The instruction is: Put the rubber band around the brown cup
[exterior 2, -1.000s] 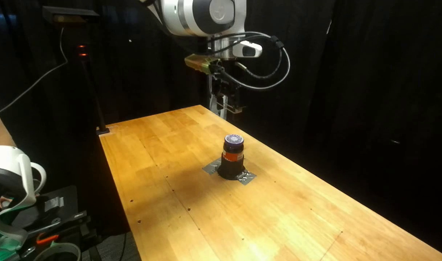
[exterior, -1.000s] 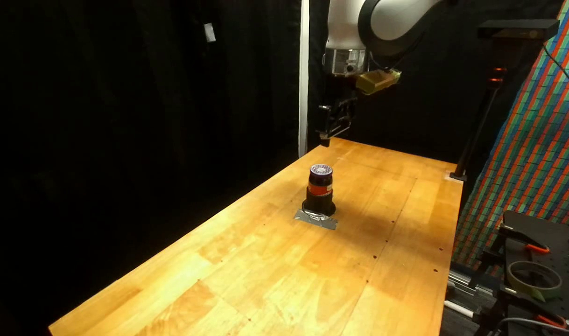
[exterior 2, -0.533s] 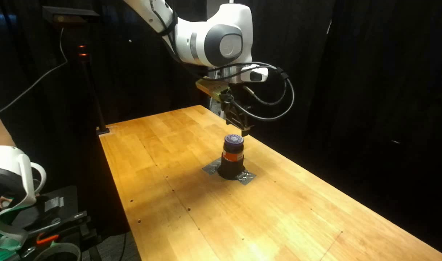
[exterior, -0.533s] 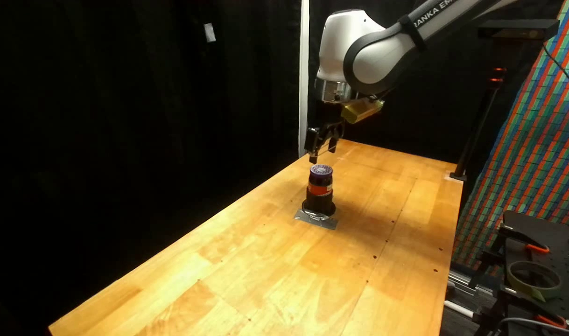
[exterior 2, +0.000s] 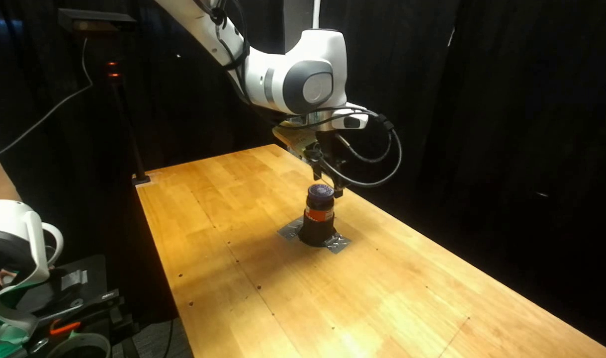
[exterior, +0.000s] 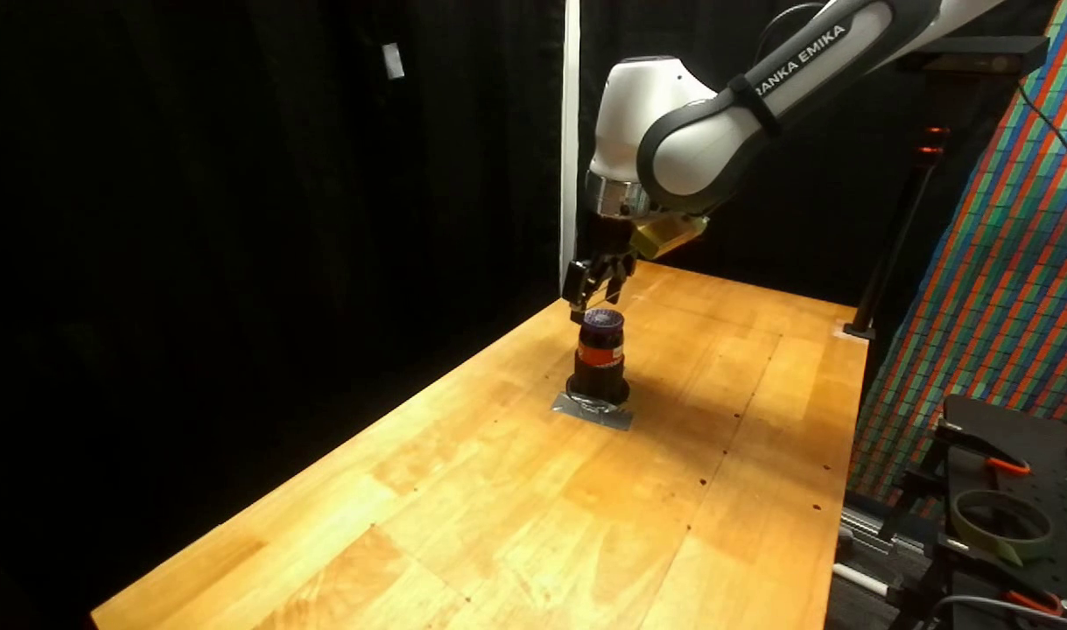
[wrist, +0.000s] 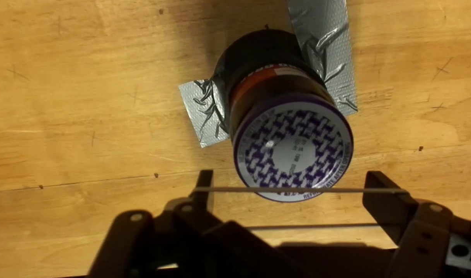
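Note:
The brown cup [exterior: 601, 354] is a dark jar with an orange-red stripe and a purple-and-white patterned lid. It stands upright in a black base [exterior 2: 316, 232] on the wooden table. Its lid [wrist: 293, 152] faces me in the wrist view. My gripper [wrist: 291, 189] is open, and the thin rubber band [wrist: 227, 189] is stretched between its fingers in two strands. The near strand crosses over the lid's lower edge in the wrist view; the rear strand lies clear of it. In both exterior views the gripper [exterior: 596, 308] [exterior 2: 327, 185] is just above and behind the lid, fingertips at about lid height.
Grey tape strips [exterior: 593, 411] [wrist: 328, 50] hold the base to the table [exterior: 515, 507]. A camera stand [exterior 2: 129, 134] rises at the table's far corner. A black side shelf with a tape roll [exterior: 1001, 522] stands beside the table. Dark curtains surround the area.
The arm has come down and a little closer to the cup, lowering the stretched band from well above it to about lid height. The cup has not moved.

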You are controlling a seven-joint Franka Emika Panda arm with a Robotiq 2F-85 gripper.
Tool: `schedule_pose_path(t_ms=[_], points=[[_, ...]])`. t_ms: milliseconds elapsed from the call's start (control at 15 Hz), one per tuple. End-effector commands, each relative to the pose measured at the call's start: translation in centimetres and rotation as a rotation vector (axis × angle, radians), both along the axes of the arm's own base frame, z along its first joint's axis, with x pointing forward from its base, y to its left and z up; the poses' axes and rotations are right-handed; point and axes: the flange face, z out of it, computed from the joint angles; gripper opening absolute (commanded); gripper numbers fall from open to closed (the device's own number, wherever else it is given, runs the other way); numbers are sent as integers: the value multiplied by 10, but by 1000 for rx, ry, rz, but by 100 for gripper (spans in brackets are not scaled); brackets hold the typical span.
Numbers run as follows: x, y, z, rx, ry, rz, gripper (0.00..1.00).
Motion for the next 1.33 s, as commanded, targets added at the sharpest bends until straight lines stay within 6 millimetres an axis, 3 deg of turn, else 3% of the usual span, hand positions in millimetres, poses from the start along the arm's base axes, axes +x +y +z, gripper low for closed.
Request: schedule_pose_path(t_ms=[0, 800, 1267], points=[[8, 3, -5, 32, -34, 6, 100], [6, -1, -33, 34, -1, -2, 100], [12, -10, -29, 72, -14, -45, 100]])
